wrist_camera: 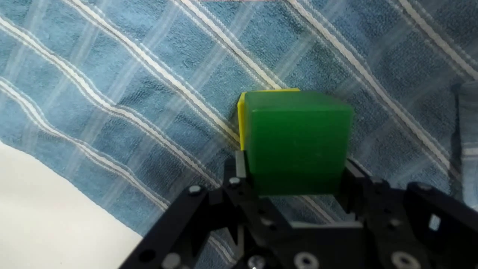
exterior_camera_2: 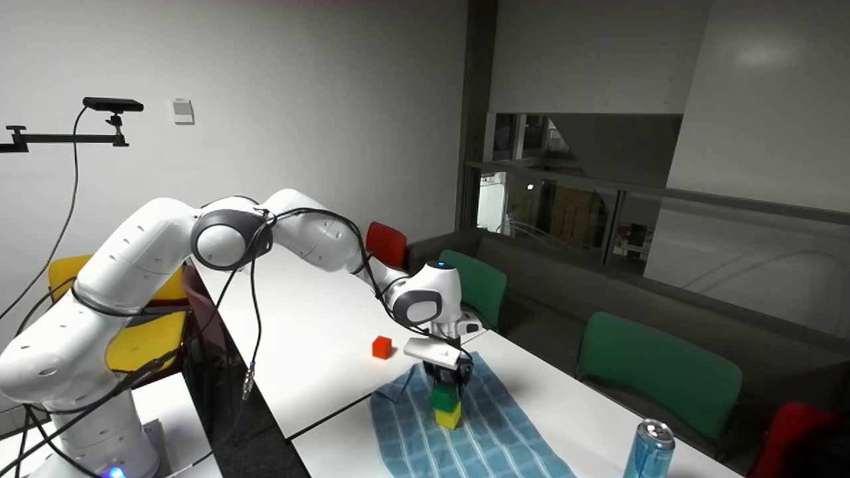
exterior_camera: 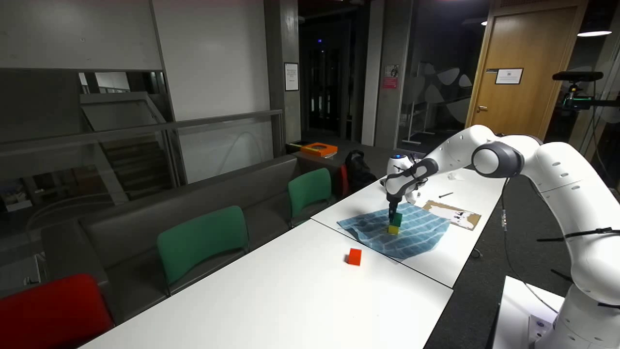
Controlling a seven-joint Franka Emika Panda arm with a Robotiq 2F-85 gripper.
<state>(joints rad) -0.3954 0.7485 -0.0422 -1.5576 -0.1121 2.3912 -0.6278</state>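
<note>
The gripper clamps a green cube, its fingers against the cube's left and right faces in the wrist view. In both exterior views the green cube sits directly above a yellow cube, seemingly touching its top, though I cannot tell whether its weight rests there; in the wrist view a strip of yellow shows along the green cube's left and far edges. The yellow cube stands on a white-striped blue towel, spread on the far white table in an exterior view, with creases toward its left side. There, nearer and to the left of the towel, a red block sits on the near white table, well apart from the two cubes. A brown board with a white patch lies at the towel's right, and a thin dark stick lies beyond it. The white robot arm reaches in from the right, while two green chairs stand along the left. In an exterior view a blue drinks can stands upright at the near right, apart from the towel
</note>
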